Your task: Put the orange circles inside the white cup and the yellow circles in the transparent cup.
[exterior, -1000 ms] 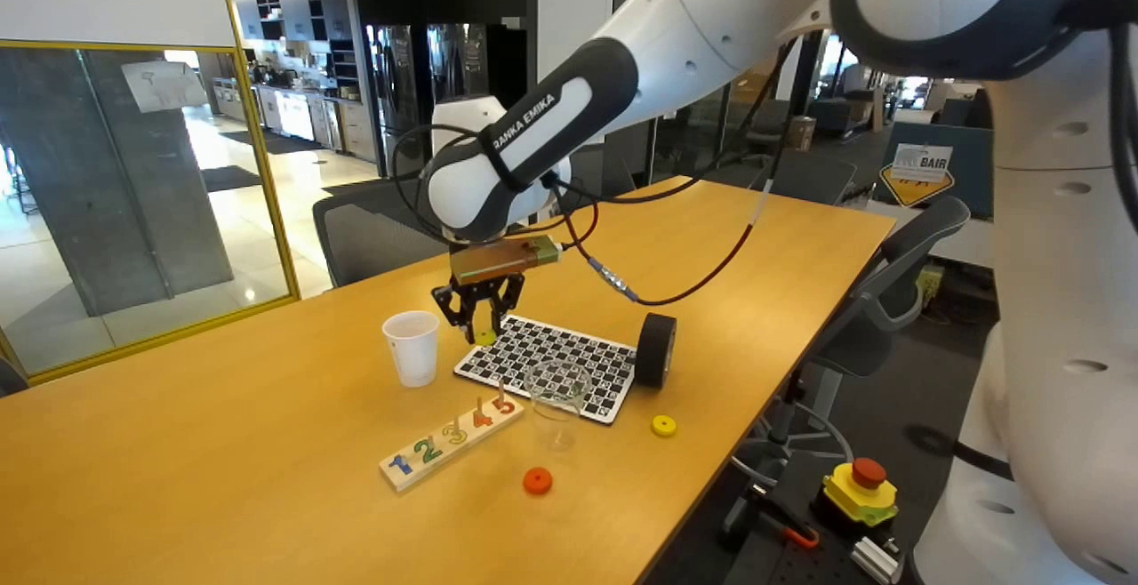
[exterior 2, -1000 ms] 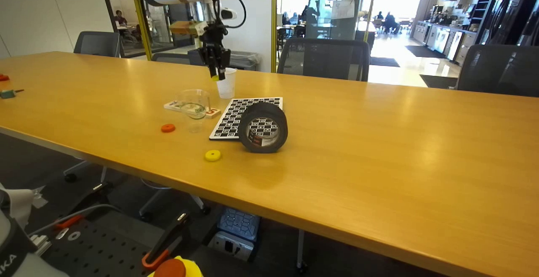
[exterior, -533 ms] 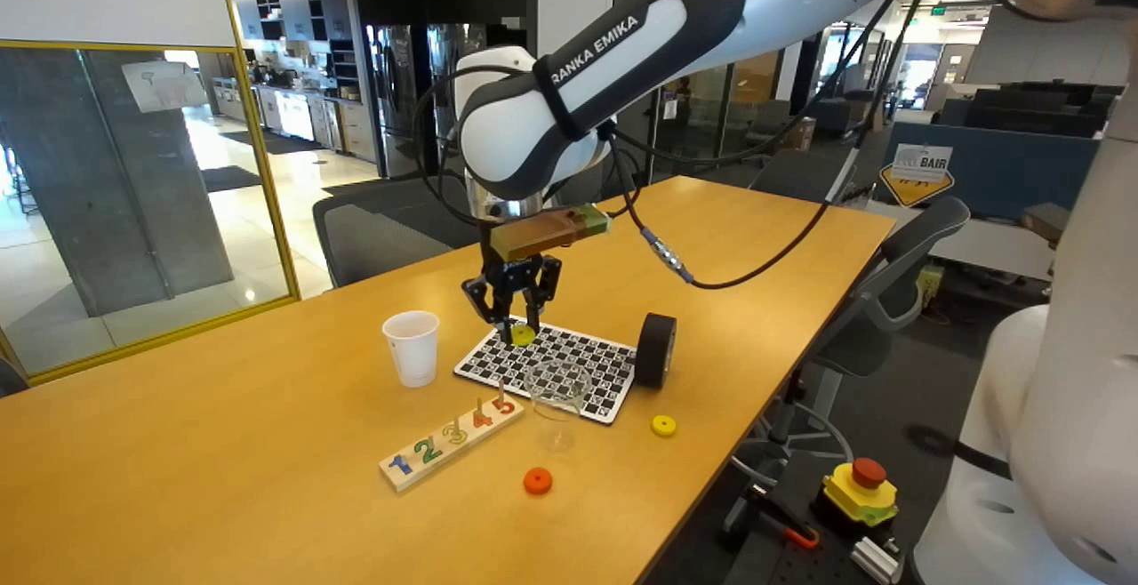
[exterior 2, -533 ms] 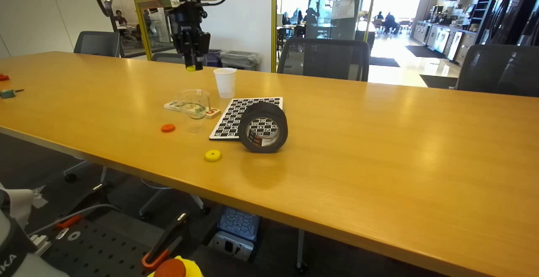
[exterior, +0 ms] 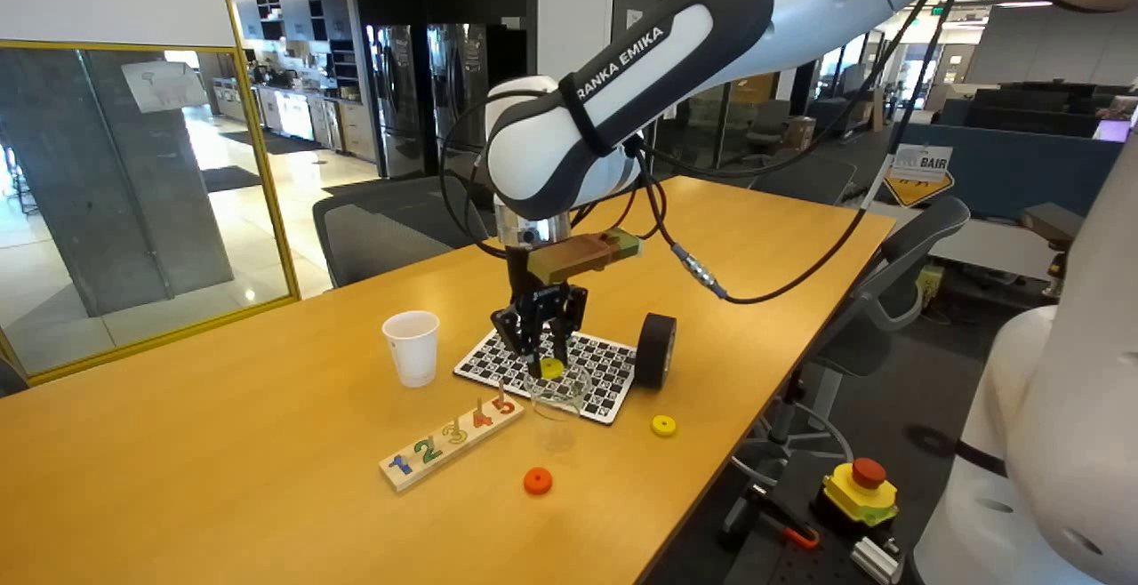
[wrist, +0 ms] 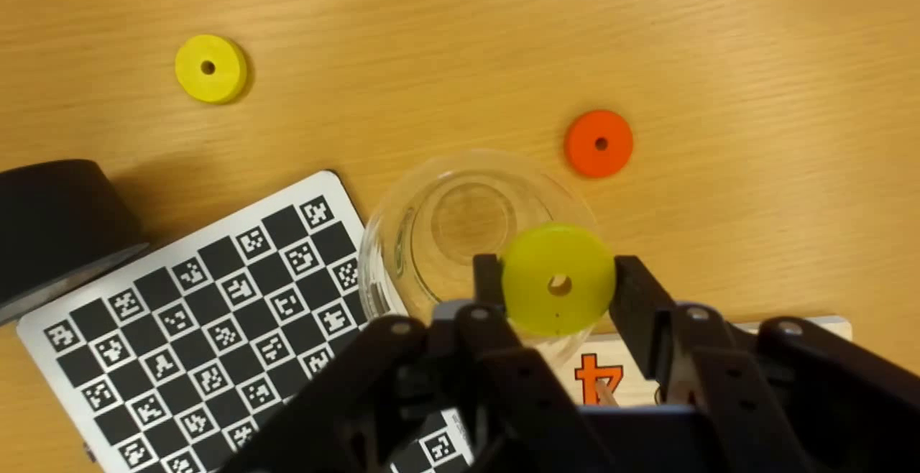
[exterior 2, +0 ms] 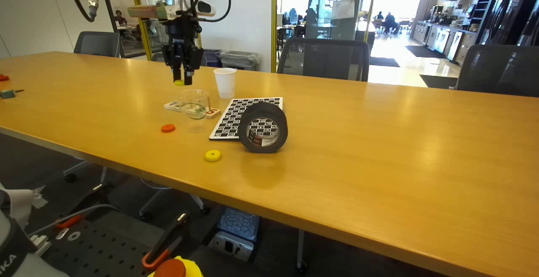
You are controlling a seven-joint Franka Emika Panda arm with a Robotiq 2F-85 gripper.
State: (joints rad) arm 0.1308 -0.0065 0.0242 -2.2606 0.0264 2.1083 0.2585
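I get blown-out glare at the far window (exterior 2: 404,3), pale sheen on the tabletop (exterior 2: 433,159), and a soft shadow beside the black roll (wrist: 57,225).

“RANKA EMIKA” was read on the robot arm (exterior: 662,60), “BAIR” on a white sign (exterior: 923,169), 1–5 on a wooden pegboard (exterior: 451,448)

In an exterior view, the long orange-brown wooden table (exterior: 222,469) is seen from above, the white robot arm (exterior: 849,7) near. Across the table, black mesh chairs (exterior 2: 324,60) are faced in an exterior view. The wrist view is aimed closely down at the round transparent cup (wrist: 467,221), shared by all.
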